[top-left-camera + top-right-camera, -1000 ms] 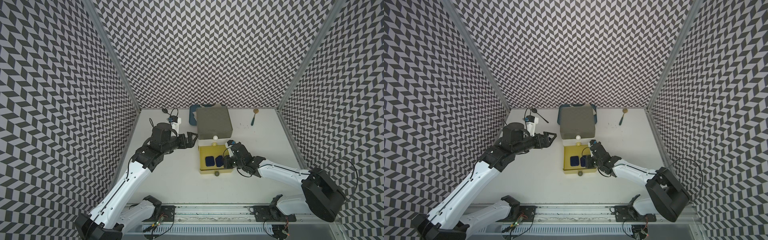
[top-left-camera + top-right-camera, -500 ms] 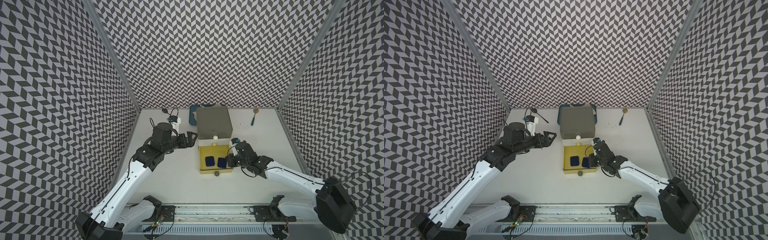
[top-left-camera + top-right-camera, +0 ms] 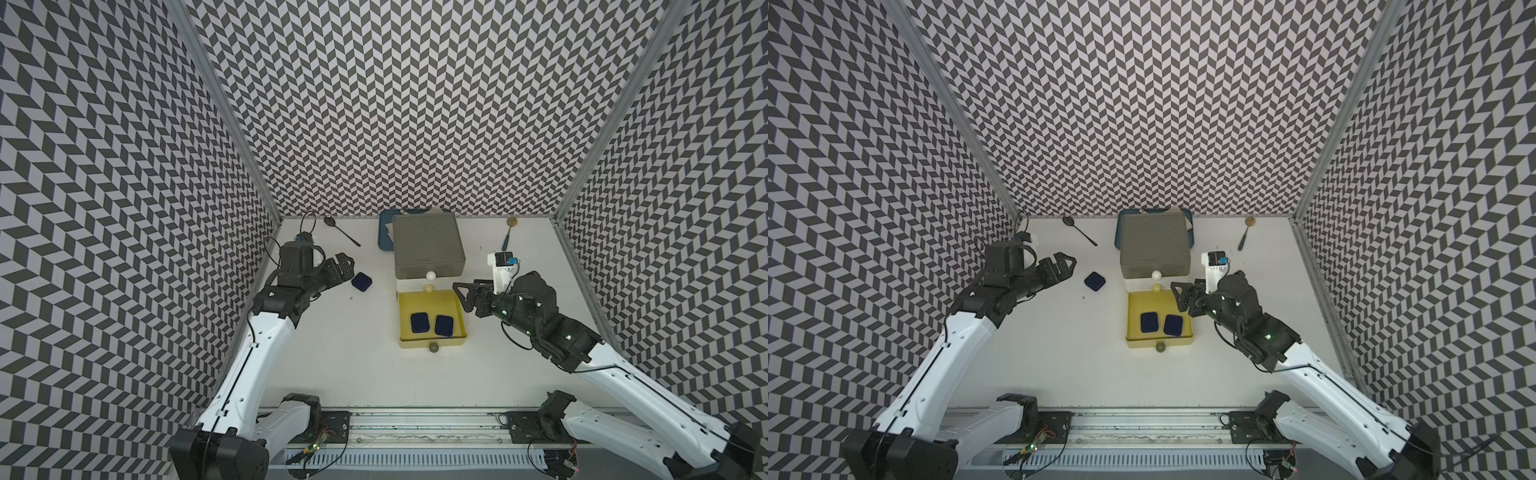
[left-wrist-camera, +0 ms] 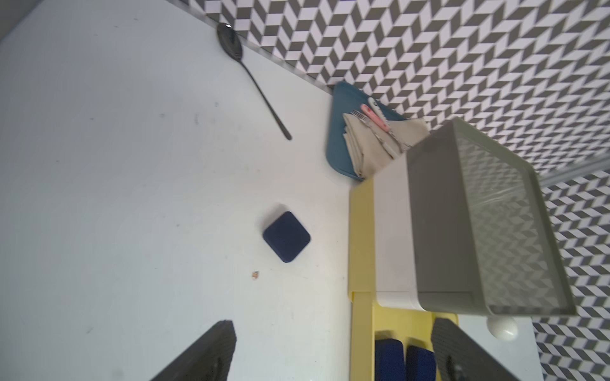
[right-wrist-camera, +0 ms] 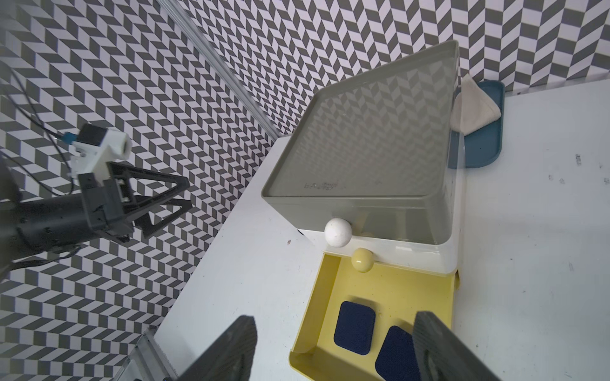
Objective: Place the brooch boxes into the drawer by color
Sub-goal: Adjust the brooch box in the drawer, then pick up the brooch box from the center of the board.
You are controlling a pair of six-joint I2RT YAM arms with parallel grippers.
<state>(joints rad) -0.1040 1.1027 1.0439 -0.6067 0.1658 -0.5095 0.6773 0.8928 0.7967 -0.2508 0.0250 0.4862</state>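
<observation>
The drawer chest (image 3: 428, 245) stands at the back middle, its yellow bottom drawer (image 3: 432, 344) pulled out. Two navy brooch boxes (image 3: 419, 323) (image 3: 444, 325) lie side by side in it, also seen in the right wrist view (image 5: 355, 331). A third navy brooch box (image 3: 361, 281) (image 4: 286, 237) lies on the table left of the chest. My left gripper (image 3: 347, 268) (image 4: 333, 333) hovers open just left of that box. My right gripper (image 3: 462, 297) (image 5: 335, 323) is open and empty at the yellow drawer's right edge. No red or black boxes show.
A dark blue tray (image 3: 384, 239) with a napkin and cutlery (image 4: 373, 138) sits behind the chest. A black spoon (image 3: 341, 231) lies at the back left and a blue-handled spoon (image 3: 509, 235) at the back right. Patterned walls close in three sides.
My right gripper opened and rose from the yellow drawer. My left gripper pulled back slightly, uncovering the navy box on the table.
</observation>
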